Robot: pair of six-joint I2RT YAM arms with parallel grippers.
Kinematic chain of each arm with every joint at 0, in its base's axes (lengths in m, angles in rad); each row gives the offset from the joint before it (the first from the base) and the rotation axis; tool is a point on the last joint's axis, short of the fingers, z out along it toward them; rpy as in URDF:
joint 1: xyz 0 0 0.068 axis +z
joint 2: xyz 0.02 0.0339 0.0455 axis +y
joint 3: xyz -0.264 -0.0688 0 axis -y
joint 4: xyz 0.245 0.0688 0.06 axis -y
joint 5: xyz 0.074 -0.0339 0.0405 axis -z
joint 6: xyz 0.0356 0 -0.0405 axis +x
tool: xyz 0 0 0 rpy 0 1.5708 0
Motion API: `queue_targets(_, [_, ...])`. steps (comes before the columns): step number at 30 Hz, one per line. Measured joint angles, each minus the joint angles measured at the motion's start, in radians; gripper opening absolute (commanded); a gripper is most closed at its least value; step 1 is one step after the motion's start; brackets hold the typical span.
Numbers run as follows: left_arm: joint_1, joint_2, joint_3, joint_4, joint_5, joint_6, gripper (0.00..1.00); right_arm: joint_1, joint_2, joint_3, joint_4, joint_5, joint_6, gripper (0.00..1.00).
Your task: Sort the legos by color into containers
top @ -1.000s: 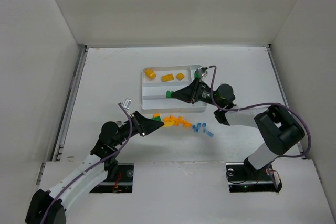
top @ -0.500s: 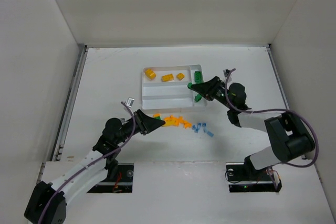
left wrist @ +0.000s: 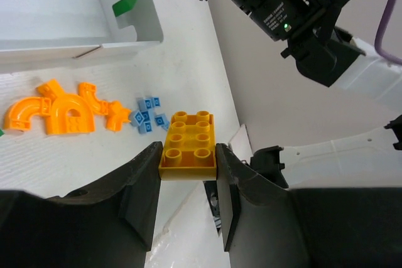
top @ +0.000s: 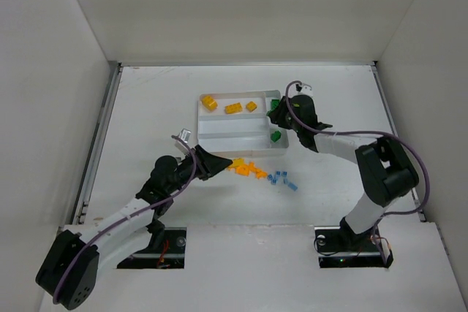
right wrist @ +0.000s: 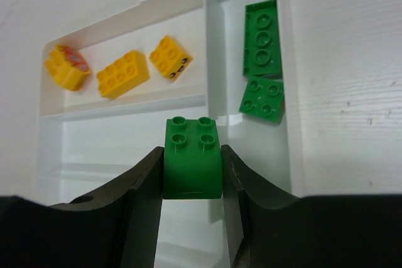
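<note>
Hemming the table (top: 146,107) at left, back and right, white walls (top: 51,71) leave a broad stretch between the left wall and the tray (top: 230,128), which sits upper centre in the top view. Another stretch lies lower right of it.

The tray is glossy white plastic with thin dividers and rounded corners. The table is matte and faintly grained. Studded yellow bricks (right wrist: 122,73) lie in the far long section, and three green bricks (right wrist: 260,36) lie in the narrow one. Below the tray on the table sit curved orange pieces (left wrist: 63,114) and, just right of them, tiny blue squares (left wrist: 147,114).

The left gripper (left wrist: 187,158), near the tray's lower left edge, pinches a yellow brick (left wrist: 187,139) by its long sides, studs facing the camera. The right gripper (right wrist: 191,174), at the tray's right end, clamps a green brick (right wrist: 191,145) with four studs, seen against the divider beside the narrow section.
</note>
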Motion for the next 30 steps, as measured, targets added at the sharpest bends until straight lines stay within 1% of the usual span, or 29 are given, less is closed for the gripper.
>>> queue_targets(4, [0.005,0.034,0.006,0.0,-0.011,0.016,0.13,-0.002,0.095,0.086,-0.061,0.046,-0.048,0.35])
queue_targets(6, [0.007,0.043,0.007,0.0,-0.014,0.025,0.13,-0.002,0.123,0.119,-0.082,0.066,-0.069,0.37])
queue_targets(11, [0.024,0.071,0.021,0.001,-0.018,0.043,0.13,-0.002,0.18,0.197,-0.1,0.111,-0.101,0.55])
queue_targets(13, [0.03,0.084,0.027,0.0,-0.019,0.048,0.13,-0.002,0.191,0.212,-0.1,0.124,-0.11,0.64])
queue_targets(15, [0.035,0.096,0.034,0.001,-0.021,0.052,0.13,-0.002,0.193,0.215,-0.1,0.132,-0.12,0.71])
queue_targets(17, [0.038,0.11,0.044,0.001,-0.022,0.056,0.13,-0.002,0.193,0.215,-0.102,0.14,-0.127,0.73])
queue_targets(19, [0.038,0.129,0.059,0.001,-0.023,0.058,0.13,-0.002,0.186,0.211,-0.105,0.146,-0.129,0.73])
queue_targets(21, [0.04,0.148,0.076,0.0,-0.029,0.06,0.13,-0.002,0.148,0.18,-0.105,0.147,-0.127,0.71])
queue_targets(23, [0.04,0.169,0.1,-0.001,-0.043,0.061,0.13,-0.001,0.069,0.118,-0.104,0.15,-0.121,0.66])
queue_targets(24, [0.041,0.18,0.115,-0.001,-0.05,0.061,0.13,0.001,0.016,0.079,-0.102,0.154,-0.114,0.62])
queue_targets(28, [0.044,0.25,0.188,0.0,-0.098,0.064,0.13,0.034,-0.227,-0.068,-0.092,0.187,-0.087,0.36])
queue_targets(30, [0.044,0.299,0.229,0.0,-0.129,0.064,0.13,0.068,-0.333,-0.124,-0.084,0.204,-0.074,0.27])
